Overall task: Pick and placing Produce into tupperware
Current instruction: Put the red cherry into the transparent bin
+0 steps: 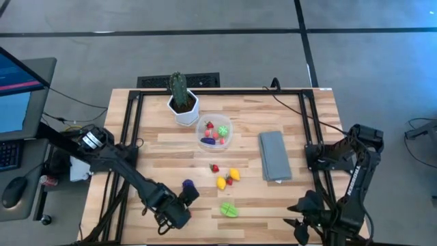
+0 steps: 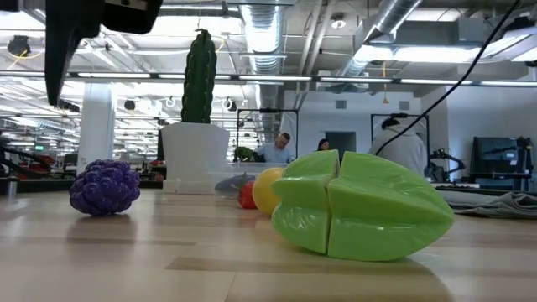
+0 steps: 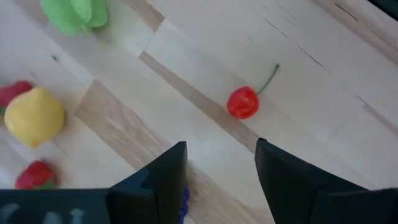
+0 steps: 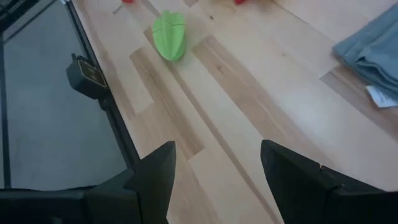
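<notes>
The tupperware [image 1: 215, 133], round and clear, stands mid-table with several small produce pieces inside. Loose produce lies nearer the front: a red cherry [image 3: 242, 102], two yellow lemons [image 3: 34, 115], two red strawberries [image 3: 31, 176], a purple grape cluster [image 1: 187, 184] and a green piece [image 1: 229, 210]. My left gripper [image 3: 221, 152] hovers open, pointing steeply down at the near left, just short of the cherry. The grapes' edge [image 3: 183, 205] shows beside one finger; I cannot tell if they touch. My right gripper [image 4: 217, 155] hangs open over bare wood at the near right corner.
A cactus [image 1: 179, 89] in a white pot [image 1: 184, 109] stands behind the tupperware. A folded grey cloth [image 1: 274, 156] lies flat to its right. Black frame rails [image 1: 130, 123] run along the table's sides. Bare wood lies between the cloth and the loose produce.
</notes>
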{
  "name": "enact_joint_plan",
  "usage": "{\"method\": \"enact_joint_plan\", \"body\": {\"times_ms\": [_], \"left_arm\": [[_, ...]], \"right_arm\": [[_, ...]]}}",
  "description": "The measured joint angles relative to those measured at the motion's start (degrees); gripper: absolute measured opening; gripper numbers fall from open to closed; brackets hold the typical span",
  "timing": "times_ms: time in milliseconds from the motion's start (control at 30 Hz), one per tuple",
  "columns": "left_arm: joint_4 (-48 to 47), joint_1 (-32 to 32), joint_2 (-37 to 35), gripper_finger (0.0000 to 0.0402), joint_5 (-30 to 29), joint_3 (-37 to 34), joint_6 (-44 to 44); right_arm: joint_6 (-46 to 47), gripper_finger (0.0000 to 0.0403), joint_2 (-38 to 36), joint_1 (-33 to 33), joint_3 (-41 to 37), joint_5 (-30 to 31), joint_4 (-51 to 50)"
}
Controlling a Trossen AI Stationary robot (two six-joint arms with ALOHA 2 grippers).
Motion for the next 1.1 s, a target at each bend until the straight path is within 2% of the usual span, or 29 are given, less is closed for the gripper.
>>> {"method": "enact_joint_plan", "body": {"times_ms": [233, 667, 1100], "left_arm": [[0.6, 0.8, 2.7, 0.0180, 4.3, 0.1, 7.4], [3.1, 0.9, 6.8, 0.0180, 4.8, 0.7, 15.2], [5.1, 0.8, 9.2, 0.0180, 6.7, 0.7, 18.5]], "right_arm": [[0.7, 0.0260, -0.1, 0.0, 0.0, 0.9, -0.1], [1.6, 0.0260, -0.1, -0.1, 0.0, 1.0, 0.1], [1.6, 0.0260, -0.2, -0.4, 0.0, 1.0, 0.1]]}}
